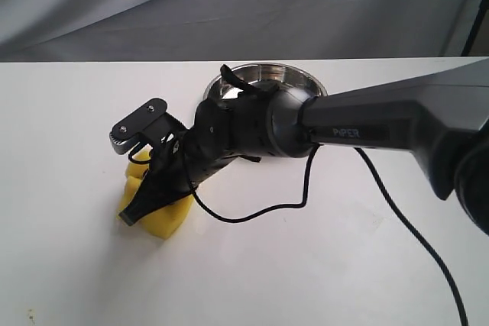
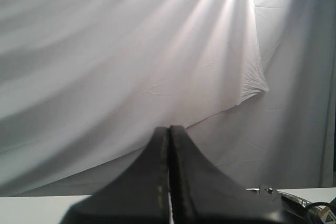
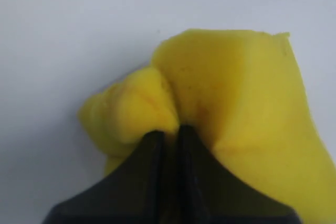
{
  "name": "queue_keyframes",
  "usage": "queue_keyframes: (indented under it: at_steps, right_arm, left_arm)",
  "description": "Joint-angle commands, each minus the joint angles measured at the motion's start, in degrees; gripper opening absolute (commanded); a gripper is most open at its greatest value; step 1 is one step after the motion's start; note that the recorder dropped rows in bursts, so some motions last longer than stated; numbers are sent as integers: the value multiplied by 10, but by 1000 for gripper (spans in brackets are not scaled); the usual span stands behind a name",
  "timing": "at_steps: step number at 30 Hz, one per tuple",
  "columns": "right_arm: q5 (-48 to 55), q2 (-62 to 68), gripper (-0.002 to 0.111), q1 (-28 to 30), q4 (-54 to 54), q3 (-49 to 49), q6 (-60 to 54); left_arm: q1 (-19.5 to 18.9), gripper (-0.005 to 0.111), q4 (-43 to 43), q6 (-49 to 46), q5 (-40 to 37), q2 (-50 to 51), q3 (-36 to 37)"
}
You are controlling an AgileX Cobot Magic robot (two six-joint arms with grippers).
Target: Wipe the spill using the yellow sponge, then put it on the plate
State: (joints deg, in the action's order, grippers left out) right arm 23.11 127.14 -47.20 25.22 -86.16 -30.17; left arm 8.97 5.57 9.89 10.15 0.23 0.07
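Right gripper (image 3: 168, 131) is clamped tight on the yellow sponge (image 3: 247, 108), which is pressed to the table (image 1: 344, 265) near the plate (image 1: 306, 78). Spill not visible, possibly underneath. Judged: step 1 of 2, wiping. Next move calls for keeping the sponge wiping along the table, away from the plate.

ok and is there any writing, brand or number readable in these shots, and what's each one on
"PIPER": pale letters on the dark link of the right arm, exterior view.
No other text can be read: the yellow sponge and the plate show no writing, and neither wrist view shows any lettering.
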Motion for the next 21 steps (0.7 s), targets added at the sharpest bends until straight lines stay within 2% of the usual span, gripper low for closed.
queue_keyframes:
  at_steps: [1,14,17,21]
  right_arm:
    - [134,-7,0,0,-4,14,-2]
    - [305,-83,0,0,-34,14,-2]
    - [299,-70,0,-4,-28,14,-2]
    - [216,-39,0,-17,-1,14,-20]
  left_arm:
    - [3,0,-3,1,4,-2,-1]
    - [3,0,-3,-1,4,-2,-1]
    - [3,0,-3,-1,4,-2,-1]
    - [3,0,-3,-1,4,-2,-1]
